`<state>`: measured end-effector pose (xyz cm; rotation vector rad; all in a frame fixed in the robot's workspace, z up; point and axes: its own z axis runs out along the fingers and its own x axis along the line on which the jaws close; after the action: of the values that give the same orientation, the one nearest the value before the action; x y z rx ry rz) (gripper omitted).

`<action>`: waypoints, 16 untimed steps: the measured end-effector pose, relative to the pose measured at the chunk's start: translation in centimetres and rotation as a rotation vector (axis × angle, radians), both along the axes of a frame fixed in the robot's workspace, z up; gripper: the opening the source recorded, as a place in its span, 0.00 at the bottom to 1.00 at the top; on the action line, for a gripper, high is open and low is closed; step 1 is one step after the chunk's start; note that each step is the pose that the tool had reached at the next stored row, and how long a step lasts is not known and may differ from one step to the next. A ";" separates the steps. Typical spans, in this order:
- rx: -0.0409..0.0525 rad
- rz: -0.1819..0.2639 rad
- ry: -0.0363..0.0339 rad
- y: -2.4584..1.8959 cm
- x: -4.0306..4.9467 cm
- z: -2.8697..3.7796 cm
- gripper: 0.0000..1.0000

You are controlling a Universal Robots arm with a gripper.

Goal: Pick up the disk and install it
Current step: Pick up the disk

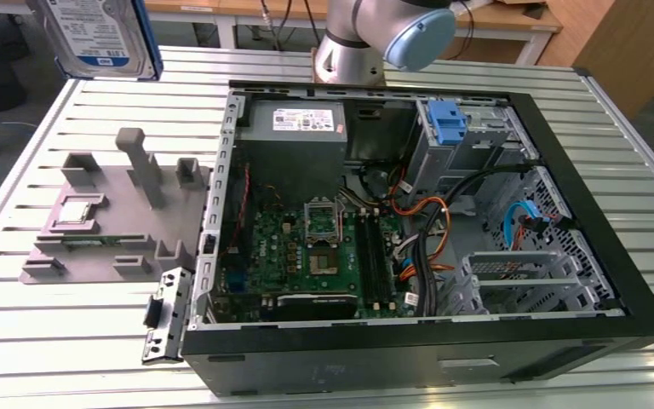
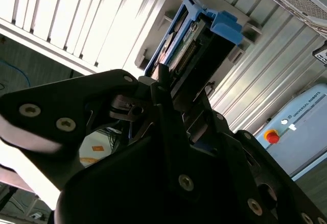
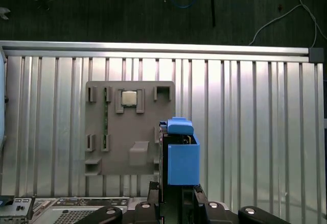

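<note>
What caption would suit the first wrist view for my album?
Gripper holding the blue-railed disk over the slatted table and grey fixture.

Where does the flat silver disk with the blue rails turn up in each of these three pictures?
Exterior view: the flat silver disk with blue plastic rails hangs high at the exterior view's left, label facing the camera.
First wrist view: the disk shows end-on, gripped in the black claw.
Second wrist view: the disk juts out from the claw.
Shared landmark: the ribbed metal table beneath it.
</note>
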<state>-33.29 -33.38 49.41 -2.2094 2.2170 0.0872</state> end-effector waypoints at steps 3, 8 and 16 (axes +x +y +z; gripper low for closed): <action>0.0001 0.000 0.0000 0.00 0.52 0.00 0.35; 0.0001 0.000 -0.0001 0.00 1.35 -0.01 0.35; 0.0001 0.000 -0.0001 0.00 2.69 -0.01 0.35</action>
<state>-30.60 -33.38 49.40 -2.2094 2.2168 0.0872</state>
